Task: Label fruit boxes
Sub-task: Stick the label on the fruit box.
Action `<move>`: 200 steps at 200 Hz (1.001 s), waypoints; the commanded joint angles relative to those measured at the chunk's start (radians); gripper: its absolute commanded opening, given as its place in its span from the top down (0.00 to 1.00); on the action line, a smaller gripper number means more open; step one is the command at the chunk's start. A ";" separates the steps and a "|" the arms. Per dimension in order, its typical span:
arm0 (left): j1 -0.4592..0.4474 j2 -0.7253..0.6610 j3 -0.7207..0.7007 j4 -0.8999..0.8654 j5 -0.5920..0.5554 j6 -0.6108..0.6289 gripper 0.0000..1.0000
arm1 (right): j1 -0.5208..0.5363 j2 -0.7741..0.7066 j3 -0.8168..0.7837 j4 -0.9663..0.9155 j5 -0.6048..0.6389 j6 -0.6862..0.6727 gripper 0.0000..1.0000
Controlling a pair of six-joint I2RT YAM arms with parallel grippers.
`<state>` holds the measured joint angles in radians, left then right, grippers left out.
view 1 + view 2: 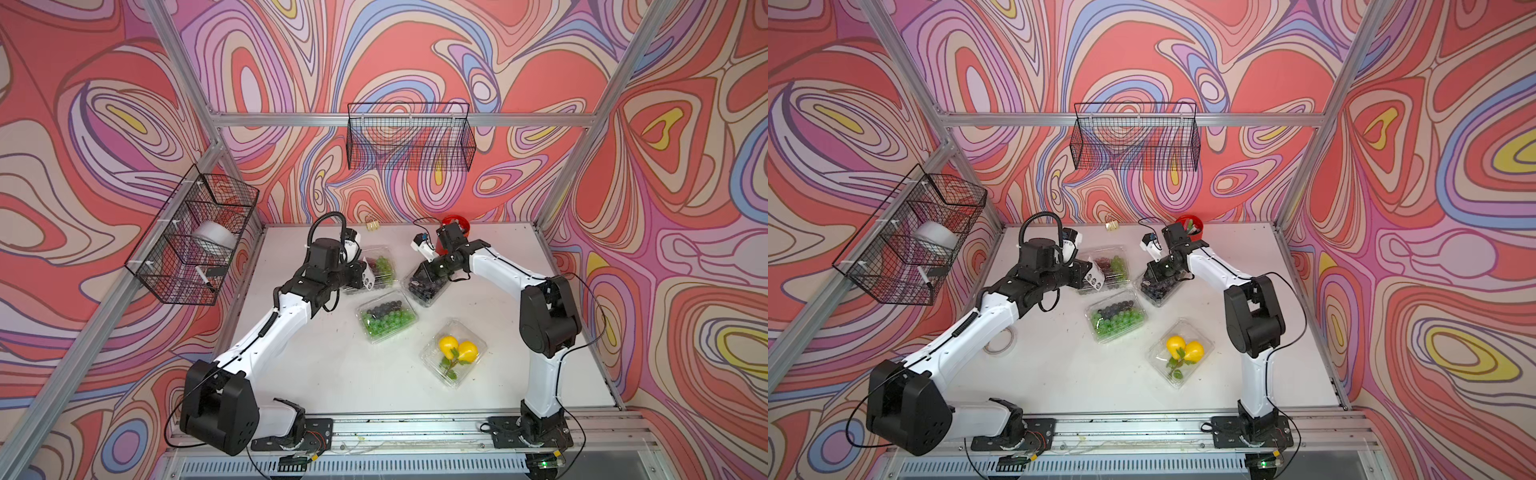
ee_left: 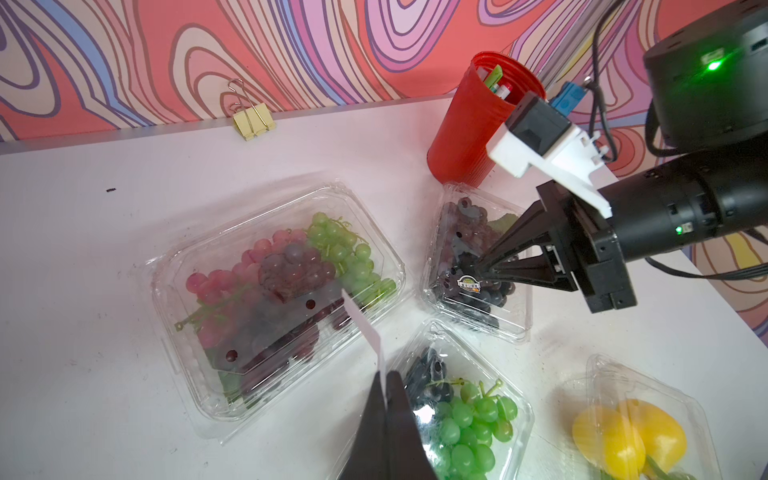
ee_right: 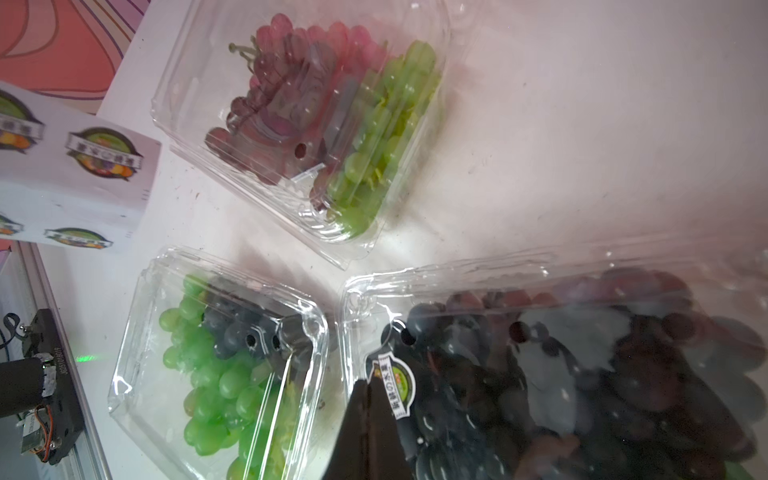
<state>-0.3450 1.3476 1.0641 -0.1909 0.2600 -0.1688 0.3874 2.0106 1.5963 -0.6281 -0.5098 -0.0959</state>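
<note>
Step in hand: sticking a label on the dark purple grape box (image 3: pixel 582 353); my reading, not a certainty.
Right gripper (image 3: pixel 376 386): jaws pressed together, tips on the near edge of a round sticker (image 3: pixel 397 384) lying on that box's lid. I cannot tell whether a corner is pinched or only pressed down.
Left gripper (image 2: pixel 384 378): closed, pinching the near end of the white sticker sheet (image 3: pixel 79 166).
Key relation: the sheet lies left of the right gripper, past the gap between the boxes. Its long axis runs away from the left gripper, and its printed face is turned toward the right arm.
Red-green grape box (image 1: pixel 380 266): far left of the group, just beside the sheet; no label seen.
Green-and-dark grape box (image 1: pixel 386 318): nearer, in the middle; no label seen.
Lemon box (image 1: pixel 455 353): nearest, to the right, apart from both grippers.
Nearer arm: the right one for the dark purple grapes and the lemons.
Next move calls for: a leftward reach to the sheet, probably.
</note>
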 commanded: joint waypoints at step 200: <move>0.005 -0.007 -0.009 -0.013 0.012 0.004 1.00 | 0.021 -0.023 -0.060 -0.026 0.071 -0.076 0.97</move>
<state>-0.3450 1.3479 1.0641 -0.1909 0.2623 -0.1688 0.4007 2.0388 1.5837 -0.6621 -0.4671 -0.1635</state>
